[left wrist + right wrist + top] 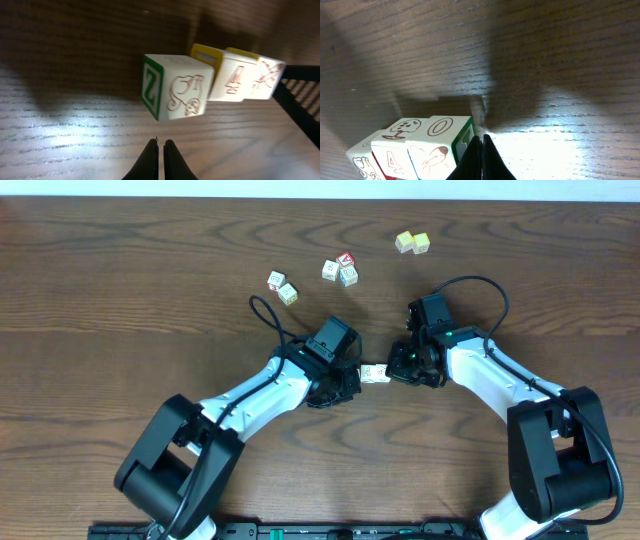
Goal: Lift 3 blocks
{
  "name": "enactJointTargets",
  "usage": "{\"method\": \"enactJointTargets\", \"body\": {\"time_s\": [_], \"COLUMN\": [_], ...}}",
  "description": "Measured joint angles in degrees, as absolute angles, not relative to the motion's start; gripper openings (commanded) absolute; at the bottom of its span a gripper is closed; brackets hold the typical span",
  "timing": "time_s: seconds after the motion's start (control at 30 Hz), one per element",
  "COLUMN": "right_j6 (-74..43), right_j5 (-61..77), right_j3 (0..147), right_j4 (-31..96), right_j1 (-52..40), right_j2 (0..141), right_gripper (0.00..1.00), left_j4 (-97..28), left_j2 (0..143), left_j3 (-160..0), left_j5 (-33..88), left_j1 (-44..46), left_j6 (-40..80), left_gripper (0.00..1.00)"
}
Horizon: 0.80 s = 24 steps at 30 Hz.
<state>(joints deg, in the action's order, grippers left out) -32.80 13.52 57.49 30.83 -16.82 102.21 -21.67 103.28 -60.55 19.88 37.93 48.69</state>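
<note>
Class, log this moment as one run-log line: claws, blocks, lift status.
left claw: shut, facing Z end | right claw: shut, at opposite end | blocks: three in a row between claws | lift: unclear

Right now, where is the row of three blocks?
In the overhead view, the row of three blocks is near the picture's centre, directly between the left gripper and the right gripper.

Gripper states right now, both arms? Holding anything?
Left gripper: jaws closed, nothing between them.
Right gripper: jaws closed, nothing between them; the blocks sit beside its tip.
</note>
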Motion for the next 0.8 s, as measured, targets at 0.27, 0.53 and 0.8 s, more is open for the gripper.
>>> {"method": "enactJointTargets", "body": {"time_s": [0.27,0.53,0.8], "right_j6": [-32.8,-32.8,-32.8], "right_j5": [13.52,13.52,13.52], "right_j3": [57.49,57.49,57.49], "right_j4": [31.03,31.03,31.05], "right_j1": [-16.82,-16.82,-16.82], "right_j2": [102.21,102.21,102.21], "right_gripper": [0.01,0.01,0.01], "left_j4": [-19.35,-16.67,-16.56], "left_j2": [106.0,106.0,106.0], "left_j3": [-60.47,-60.45,-60.45], "left_j5": [20.69,20.36,19.38], "left_j1": [37.95,37.95,37.95], "left_j6": [49.56,49.5,49.5], "left_gripper": [0.07,0.07,0.07]}}
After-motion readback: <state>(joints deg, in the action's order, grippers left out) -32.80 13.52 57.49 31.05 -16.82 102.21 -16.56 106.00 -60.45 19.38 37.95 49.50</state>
